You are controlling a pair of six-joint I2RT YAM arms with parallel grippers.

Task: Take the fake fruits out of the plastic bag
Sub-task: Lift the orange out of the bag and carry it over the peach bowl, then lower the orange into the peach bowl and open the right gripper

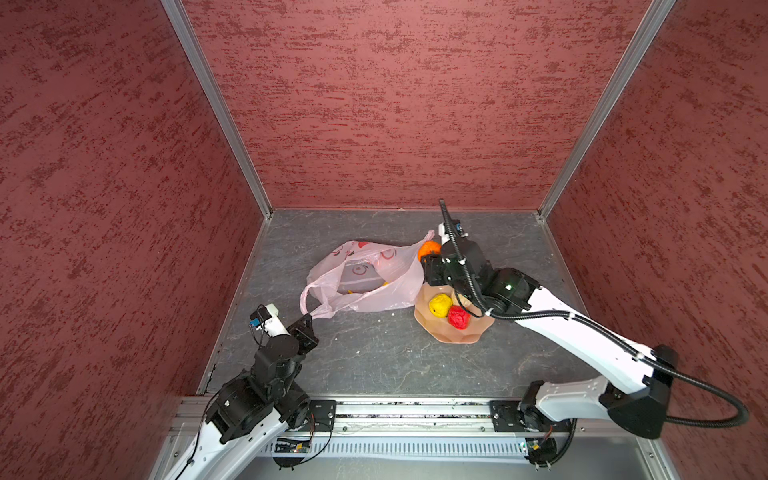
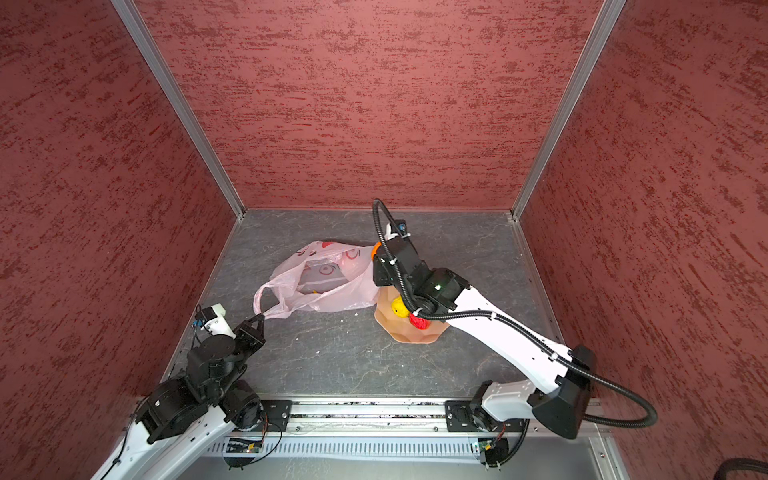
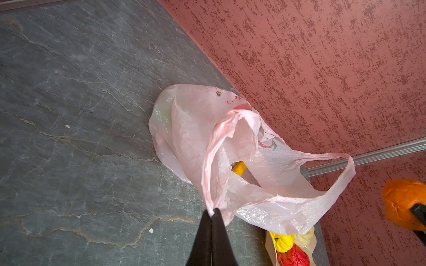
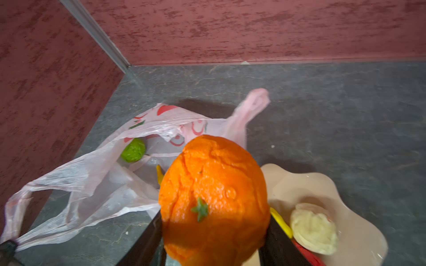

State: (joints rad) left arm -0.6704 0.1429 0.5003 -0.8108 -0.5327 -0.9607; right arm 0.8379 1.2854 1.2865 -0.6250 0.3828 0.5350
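The pale-pink plastic bag (image 1: 361,278) (image 2: 328,282) lies crumpled and open on the grey floor. My left gripper (image 1: 309,318) (image 3: 214,210) is shut on one loop handle and holds it taut. My right gripper (image 1: 428,259) (image 4: 214,218) is shut on the orange ball (image 4: 214,191) (image 3: 401,202), held in the air between the bag and the dish. A green ball (image 4: 133,150) and part of the yellow banana (image 3: 239,168) show inside the bag. The yellow ball (image 1: 439,304), red ball (image 1: 458,317) and beige lumpy piece (image 4: 313,228) lie in the dish.
The peach wavy-edged dish (image 1: 453,336) (image 4: 359,184) sits just right of the bag, partly under my right arm. Red textured walls close in the back and both sides. A metal rail (image 1: 407,409) runs along the front edge.
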